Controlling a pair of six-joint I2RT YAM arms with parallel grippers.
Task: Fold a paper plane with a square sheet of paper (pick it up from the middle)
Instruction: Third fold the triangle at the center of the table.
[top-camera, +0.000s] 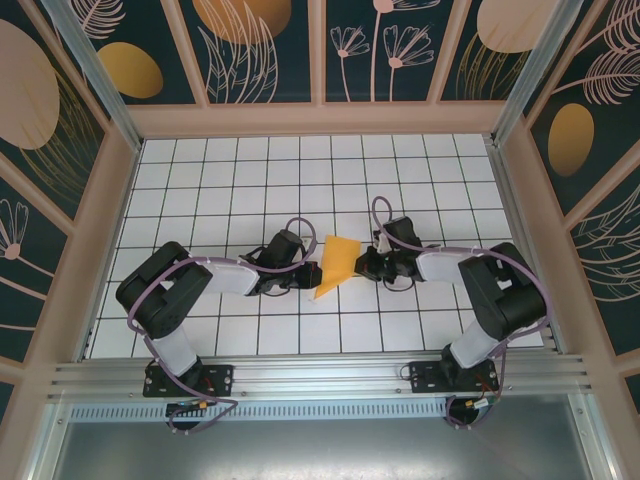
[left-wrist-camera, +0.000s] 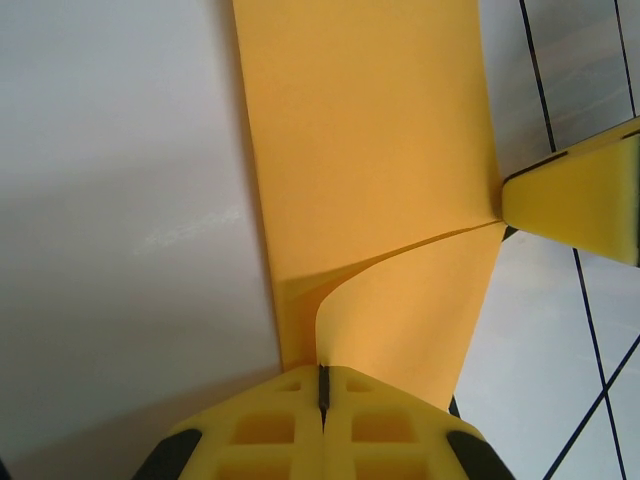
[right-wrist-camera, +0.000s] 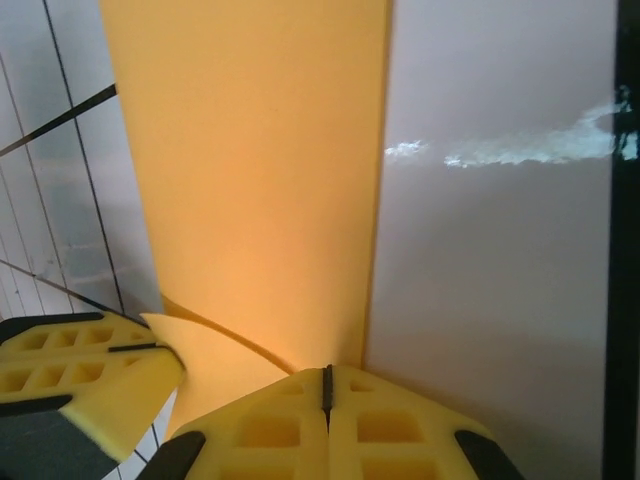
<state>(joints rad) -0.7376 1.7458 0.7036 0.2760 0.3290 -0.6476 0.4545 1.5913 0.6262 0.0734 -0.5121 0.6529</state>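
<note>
The orange-yellow sheet of paper (top-camera: 337, 263) is folded into a narrow pointed shape and held just above the white grid table between both arms. My left gripper (top-camera: 312, 273) is shut on its left edge. In the left wrist view the paper (left-wrist-camera: 370, 150) runs into the closed jaws of the left gripper (left-wrist-camera: 323, 372), with a loose layer curling up. My right gripper (top-camera: 360, 264) is shut on the opposite edge. The right wrist view shows the paper (right-wrist-camera: 250, 170) entering the closed jaws of the right gripper (right-wrist-camera: 327, 372). Each wrist view also catches the other arm's yellow fingers (left-wrist-camera: 575, 200) (right-wrist-camera: 80, 365).
The white grid table (top-camera: 250, 180) is boxed in by wooden frame walls with dark patterned panels (top-camera: 260, 50). A metal rail (top-camera: 320, 375) at the near edge carries both arm bases. Open tiles lie behind and to both sides of the arms.
</note>
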